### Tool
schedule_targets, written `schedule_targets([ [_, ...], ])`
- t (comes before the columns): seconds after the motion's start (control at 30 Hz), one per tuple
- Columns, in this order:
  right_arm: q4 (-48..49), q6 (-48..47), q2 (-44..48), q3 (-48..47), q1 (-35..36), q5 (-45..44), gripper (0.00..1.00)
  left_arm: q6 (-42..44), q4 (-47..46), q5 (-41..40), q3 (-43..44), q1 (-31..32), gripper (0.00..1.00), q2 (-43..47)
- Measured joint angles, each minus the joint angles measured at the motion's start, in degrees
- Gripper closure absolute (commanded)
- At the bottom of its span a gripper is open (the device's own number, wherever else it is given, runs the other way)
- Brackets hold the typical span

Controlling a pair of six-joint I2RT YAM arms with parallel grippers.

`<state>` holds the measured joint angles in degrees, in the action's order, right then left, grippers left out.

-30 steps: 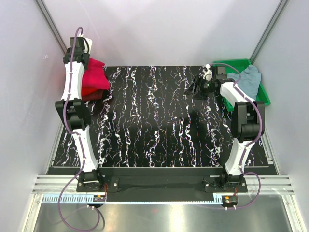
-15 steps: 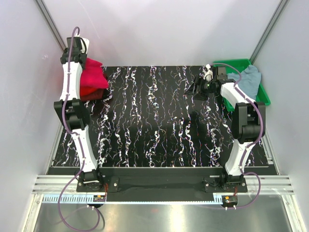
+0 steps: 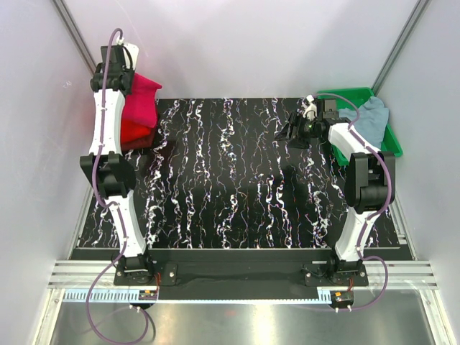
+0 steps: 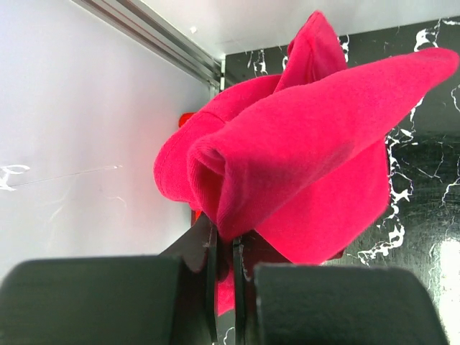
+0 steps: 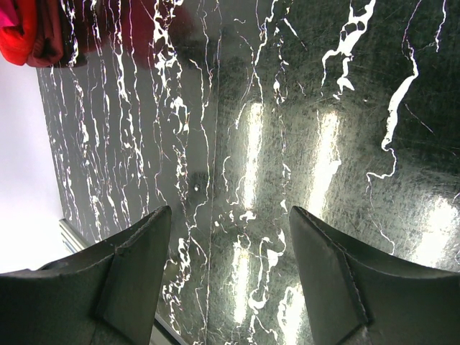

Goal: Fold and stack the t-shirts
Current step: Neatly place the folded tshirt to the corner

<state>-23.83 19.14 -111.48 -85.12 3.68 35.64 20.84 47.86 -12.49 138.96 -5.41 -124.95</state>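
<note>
A bright crimson soft cloth t-shirt [image 3: 146, 100] is held bunched above the far-left corner of the black, white-veined marble-patterned worktop [image 3: 230, 187], close to the pale left wall. In the left wrist view this shirt [image 4: 309, 151] is seen folded over on itself. A rolled edge lies nearest the camera, and the cloth tapers to a point at the upper right, so that its long axis runs from the lower left to the upper right of that view. A second, shorter peak of cloth points upward beside it. From above, the bundle is seen to hang with its length running roughly from far to near, one corner sticking out to the right.

The left jaws are closed together on the lower edge of this shirt, only a thin slit being visible between them. The left arm [image 3: 106, 122] is stretched up toward the far-left corner.

Under the lifted shirt, a darker red pile of cloth shirts [image 3: 135, 134] is seen resting on the worktop at its far-left edge; how many lie in it cannot be told.

At the far-right corner a pale grey-blue cloth t-shirt [image 3: 371, 115] is draped in a heap over a green plastic tray [image 3: 393, 146], part of it hanging over the tray's rim.

The right jaws are held well apart with nothing between them, only bare worktop being seen through the gap. They are positioned just left of the tray and pointed toward the left.
</note>
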Motion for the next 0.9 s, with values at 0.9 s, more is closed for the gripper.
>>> schedule_targets([
  [0.9, 0.5, -1.2, 6.4, 8.0, -0.6, -0.7, 0.25, 4.5, -5.6, -7.3, -1.0, -4.1, 1.00, -13.3],
])
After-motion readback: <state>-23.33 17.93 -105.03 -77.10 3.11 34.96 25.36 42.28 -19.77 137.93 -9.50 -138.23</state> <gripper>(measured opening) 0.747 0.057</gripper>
